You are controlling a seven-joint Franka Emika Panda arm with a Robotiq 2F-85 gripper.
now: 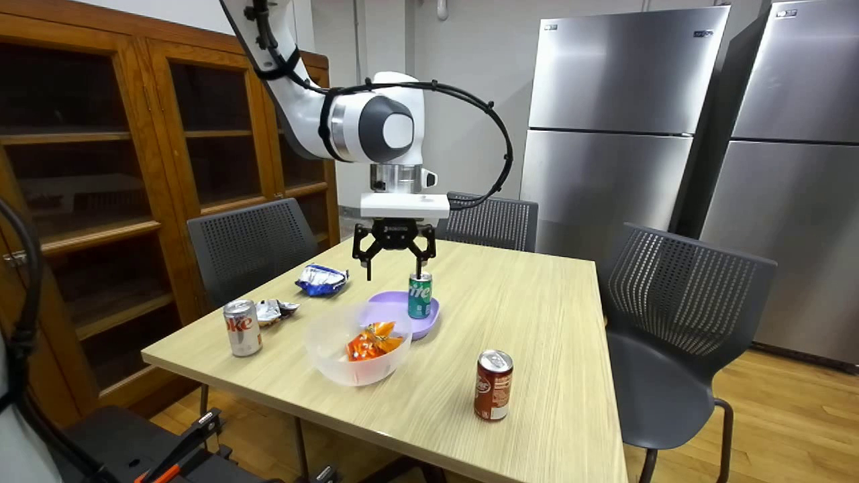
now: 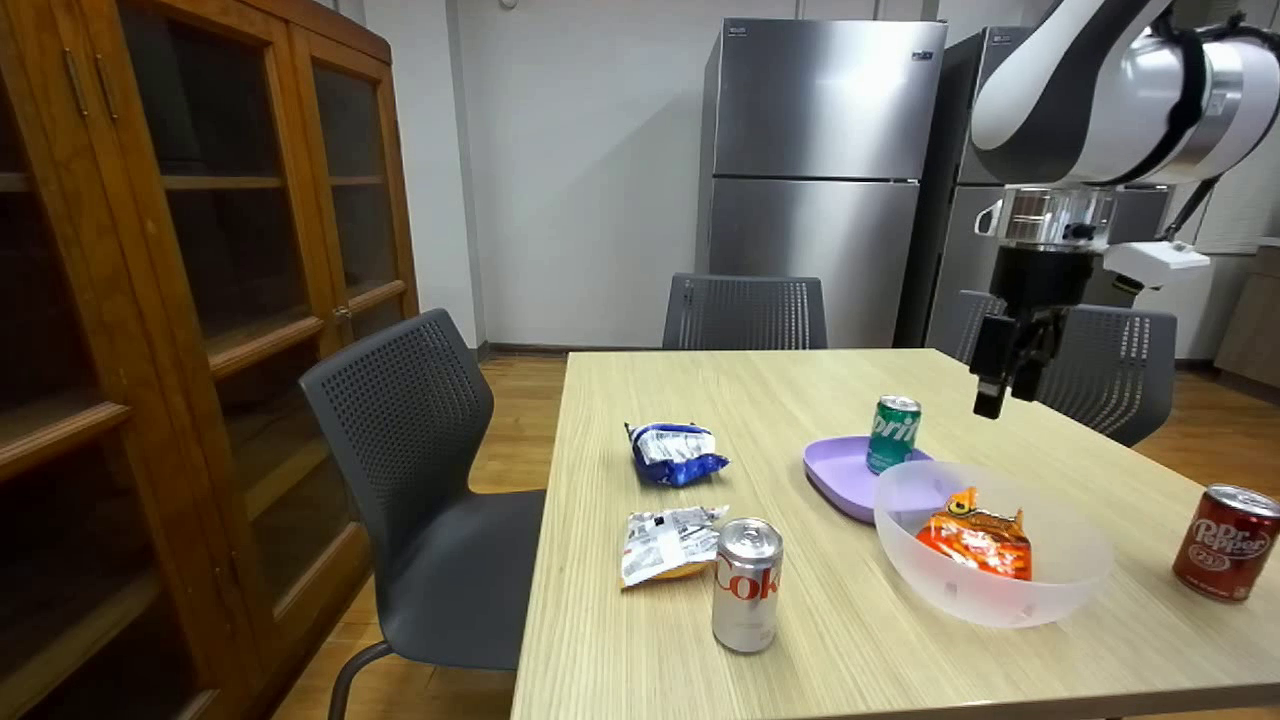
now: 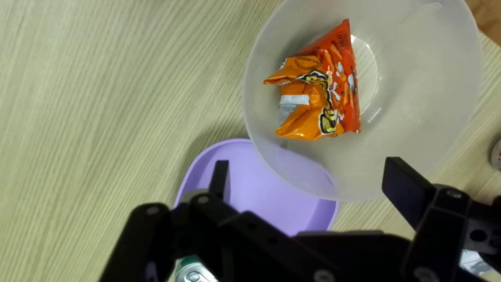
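Gripper [image 1: 394,277], spread wide and holding nothing, above the table [image 1: 523,295]; orange bag [image 3: 323,90] lying in the bowl [image 3: 434,86]; green can [image 1: 420,305] upright on the plate [image 3: 266,196].

The pale table [image 1: 537,302] carries a translucent bowl [image 1: 352,373]; around it, in an exterior view: purple plate [image 1: 394,305] at one o'clock, dark-red can [image 1: 493,388] at four, silver can [image 1: 242,327] nine, crumpled packet [image 1: 275,311] ten, blue packet [image 1: 322,280] eleven.
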